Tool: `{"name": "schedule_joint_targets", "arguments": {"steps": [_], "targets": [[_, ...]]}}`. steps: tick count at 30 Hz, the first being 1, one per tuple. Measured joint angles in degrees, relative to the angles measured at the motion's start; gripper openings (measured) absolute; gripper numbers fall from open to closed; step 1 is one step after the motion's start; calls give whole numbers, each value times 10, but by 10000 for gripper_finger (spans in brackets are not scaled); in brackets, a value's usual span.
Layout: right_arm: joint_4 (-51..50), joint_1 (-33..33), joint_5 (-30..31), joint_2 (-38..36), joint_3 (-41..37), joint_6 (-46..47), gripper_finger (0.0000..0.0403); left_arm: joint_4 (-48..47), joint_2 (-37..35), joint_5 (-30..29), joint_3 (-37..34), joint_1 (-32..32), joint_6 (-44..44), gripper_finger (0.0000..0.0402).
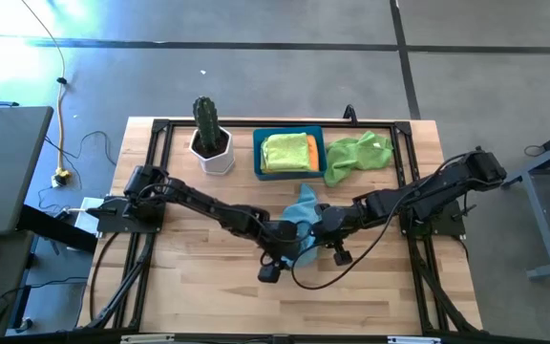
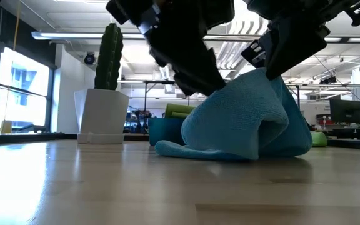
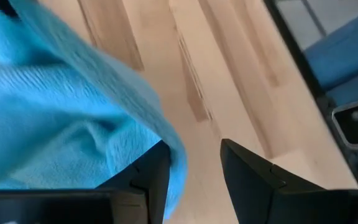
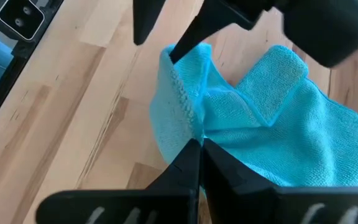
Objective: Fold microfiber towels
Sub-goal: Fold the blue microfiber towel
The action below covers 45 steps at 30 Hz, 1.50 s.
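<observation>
Wooden table (image 1: 208, 287), mid-front: light blue towel (image 2: 242, 119) bunched up between both claws.
Towel humped, rumpled, one edge pulled up off the wood. Right gripper (image 4: 199, 149) pinched tight on a fold, jaws fully closed. Left gripper (image 3: 194, 168) fingers apart, towel edge draped over one finger; firm hold can't be confirmed.

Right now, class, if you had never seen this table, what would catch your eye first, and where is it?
First, the light blue towel, bunched up mid-table with both arms meeting over it: the right gripper is shut on a fold, while the left gripper stands open at its edge. Next, the tall cactus in a white pot at the back, beside a blue bin of folded towels, with a lime green towel crumpled next to it.
</observation>
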Motion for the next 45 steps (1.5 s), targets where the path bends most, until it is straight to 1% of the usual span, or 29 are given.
{"name": "schedule_joint_targets", "arguments": {"steps": [2, 8, 11, 14, 18, 20, 23, 25, 31, 33, 35, 37, 38, 40, 42, 45], "targets": [[0, 0, 0, 0, 0, 0, 0, -15, 0, -8, 0, -3, 0, 133], [12, 0, 0, 0, 0, 1, 0, -20, 2, -67, 0, -4, -19, 131], [15, 0, 0, 0, 0, 1, 0, -21, 2, -76, 0, -3, -19, 118], [17, 0, 0, 0, 0, 1, 0, -21, 2, -85, 0, -4, -19, 86], [14, 0, -1, 0, 0, 22, 0, -34, 2, -88, 0, -4, -21, 23], [8, 0, -1, 0, 0, 25, 0, -49, 2, -82, 0, -4, -37, 7], [5, 0, -1, 0, -1, 25, 3, -74, 2, -78, 0, -5, -66, 11], [4, 0, -1, 0, -1, 25, 17, -95, 1, -76, 0, -8, -82, 7], [-1, 0, 4, 0, -1, 25, 97, -159, -9, -71, 0, -24, -133, 4], [-23, -1, 15, 0, -1, 25, 119, -188, -14, -71, 0, -30, -145, 2], [-68, -2, 33, 0, -1, 23, 132, -204, -18, -71, 0, -36, -154, 2], [-112, -2, 61, 0, -1, 13, 138, -226, -27, -71, 0, -42, -164, 2], [-124, -1, 76, 0, -2, 4, 138, -244, -31, -71, 0, -45, -166, 2], [-144, 3, 111, 0, -2, -24, 137, -245, -34, -71, 1, -50, -166, 2], [-153, 3, 137, 0, -2, -60, 133, -275, -42, -72, -1, -55, -167, 2], [-154, 1, 145, 0, -2, -94, 129, -278, -48, -80, 1, -60, -172, 2]]}}
